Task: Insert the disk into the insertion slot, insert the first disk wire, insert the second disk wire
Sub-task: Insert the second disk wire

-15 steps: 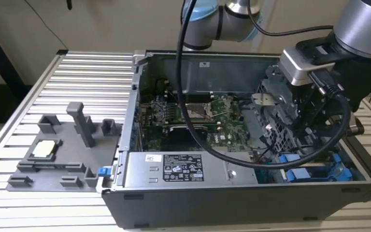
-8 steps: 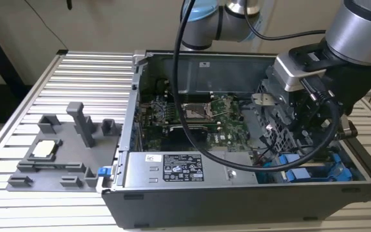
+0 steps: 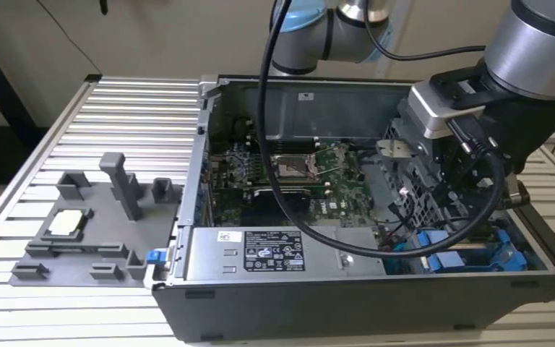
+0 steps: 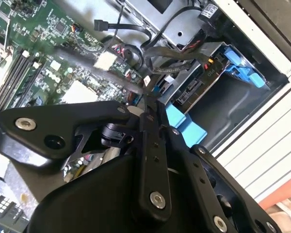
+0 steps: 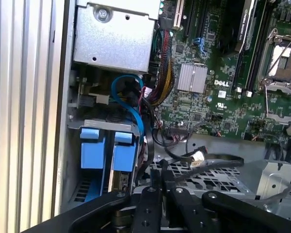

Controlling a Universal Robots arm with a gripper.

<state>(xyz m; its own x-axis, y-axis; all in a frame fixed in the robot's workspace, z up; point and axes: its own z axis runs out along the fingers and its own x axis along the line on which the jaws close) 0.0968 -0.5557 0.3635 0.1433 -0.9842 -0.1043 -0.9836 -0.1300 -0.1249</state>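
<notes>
Reading it near to far: at the near right corner of the case (image 3: 355, 318), the disk (image 5: 120, 174) sat in its blue carrier inside the insertion slot (image 5: 102, 125). It looked pushed home, just beside a second blue-tabbed drive (image 5: 92, 148). I judged the insertion step done and a wire step in hand.

Just beyond the bay, the gripper (image 5: 161, 177) hung low over the perforated cage (image 5: 218, 179), close to the disk's connector end (image 4: 190, 90). Its jaws were drawn almost together in both wrist views. I couldn't make out anything pinched between them, so I'd call it closed with the grasp unconfirmed.

A loose black cable with a white connector (image 5: 198, 156) lay across the cage near the fingertips. A blue cable (image 5: 131, 104) looped down toward the carriers, and I couldn't tell whether it was plugged in.

My read was that the next move called for a square grip on a connector and fine alignment with the drive's port. The wiring there was dense, so snagging was a risk.

Farther in was the motherboard (image 3: 297, 181). On the far left, a grey fixture tray (image 3: 75, 238) sat on the table (image 3: 84, 137).
</notes>
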